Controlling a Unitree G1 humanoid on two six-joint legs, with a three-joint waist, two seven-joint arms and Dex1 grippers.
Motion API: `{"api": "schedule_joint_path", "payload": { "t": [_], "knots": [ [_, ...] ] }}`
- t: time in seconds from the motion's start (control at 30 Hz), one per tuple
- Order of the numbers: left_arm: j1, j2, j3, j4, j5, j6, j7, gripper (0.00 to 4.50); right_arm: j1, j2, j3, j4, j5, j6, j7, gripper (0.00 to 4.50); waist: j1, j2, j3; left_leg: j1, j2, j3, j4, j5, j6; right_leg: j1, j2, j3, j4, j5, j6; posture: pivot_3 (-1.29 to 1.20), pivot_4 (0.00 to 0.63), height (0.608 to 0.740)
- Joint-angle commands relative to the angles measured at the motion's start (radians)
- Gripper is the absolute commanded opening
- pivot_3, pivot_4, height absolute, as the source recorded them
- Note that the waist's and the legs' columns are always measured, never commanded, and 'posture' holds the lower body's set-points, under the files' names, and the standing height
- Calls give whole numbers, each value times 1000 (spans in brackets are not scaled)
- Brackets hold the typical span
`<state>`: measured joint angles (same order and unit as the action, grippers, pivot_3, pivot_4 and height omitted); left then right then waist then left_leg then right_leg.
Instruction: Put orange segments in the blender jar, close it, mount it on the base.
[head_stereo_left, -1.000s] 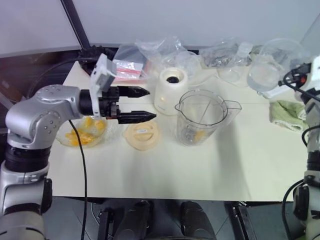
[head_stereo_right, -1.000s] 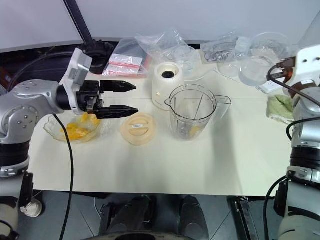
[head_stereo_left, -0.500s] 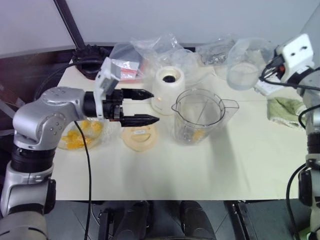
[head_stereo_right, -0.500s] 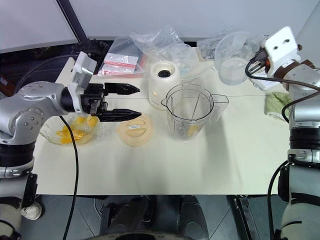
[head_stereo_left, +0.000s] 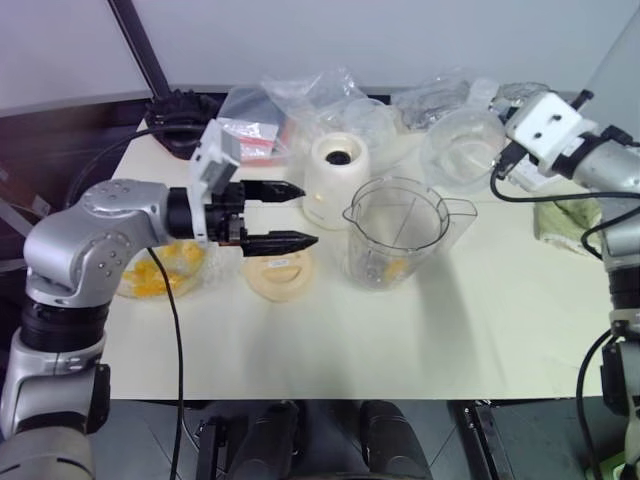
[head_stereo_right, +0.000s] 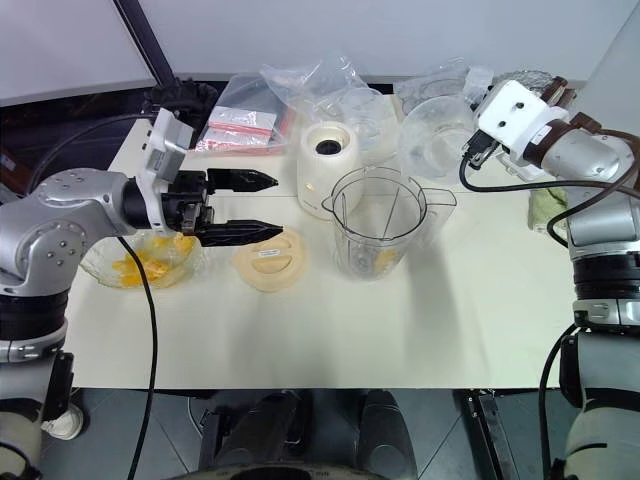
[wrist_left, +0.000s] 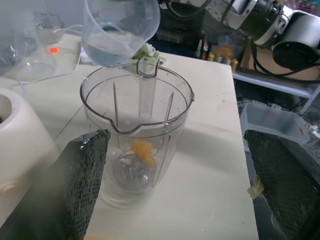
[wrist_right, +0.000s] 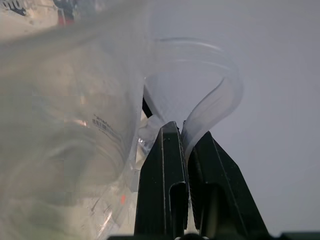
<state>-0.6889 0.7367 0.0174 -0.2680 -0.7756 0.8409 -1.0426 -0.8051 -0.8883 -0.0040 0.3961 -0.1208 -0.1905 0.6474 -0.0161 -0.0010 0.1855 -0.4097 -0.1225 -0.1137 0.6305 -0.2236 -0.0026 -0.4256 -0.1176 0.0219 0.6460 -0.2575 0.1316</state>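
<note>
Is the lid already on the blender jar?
No, the blender jar stands open-topped on the table, and the pale-orange lid lies flat on the table beside it, below the open left gripper.

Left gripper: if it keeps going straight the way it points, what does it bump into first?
Probably the blender jar. The open left gripper points right at it in the wrist view, with only bare table between. Its height against the jar's rim is hard to judge.

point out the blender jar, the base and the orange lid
blender jar (head_stereo_left: 396, 238), left eye view, on its clear side wall
base (head_stereo_left: 335, 185), left eye view, on its cream-white front
orange lid (head_stereo_right: 268, 262), right eye view, on its flat top
</note>
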Motion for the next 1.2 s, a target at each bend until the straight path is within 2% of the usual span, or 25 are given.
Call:
{"api": "schedule_joint_path", "payload": {
  "t": [0.03, 0.53, 1.2],
  "knots": [
    [2, 1, 18, -28, -7, -13, 1, 4500, -18, -36, -22, -66, -27, -56, -20, 66, 0, 0, 0, 0, 0, 0, 0, 0, 0, 0, 0, 0, 0, 0, 0, 0, 150, 740],
    [7, 2, 3, -23, 15, -33, -9, 4500, -34, -34, -21, -82, -128, -142, -74, 66, -1, 0, 0, 0, 0, 0, 0, 0, 0, 0, 0, 0, 1, 0, 0, 0, 150, 740],
    [-1, 1, 0, -16, 31, -35, -14, 4500, -17, -9, -34, -75, -118, -126, -94, 66, 0, 0, 0, 0, 0, 0, 0, 0, 0, 0, 0, 0, 1, 0, 0, 0, 150, 740]
  ]
}}
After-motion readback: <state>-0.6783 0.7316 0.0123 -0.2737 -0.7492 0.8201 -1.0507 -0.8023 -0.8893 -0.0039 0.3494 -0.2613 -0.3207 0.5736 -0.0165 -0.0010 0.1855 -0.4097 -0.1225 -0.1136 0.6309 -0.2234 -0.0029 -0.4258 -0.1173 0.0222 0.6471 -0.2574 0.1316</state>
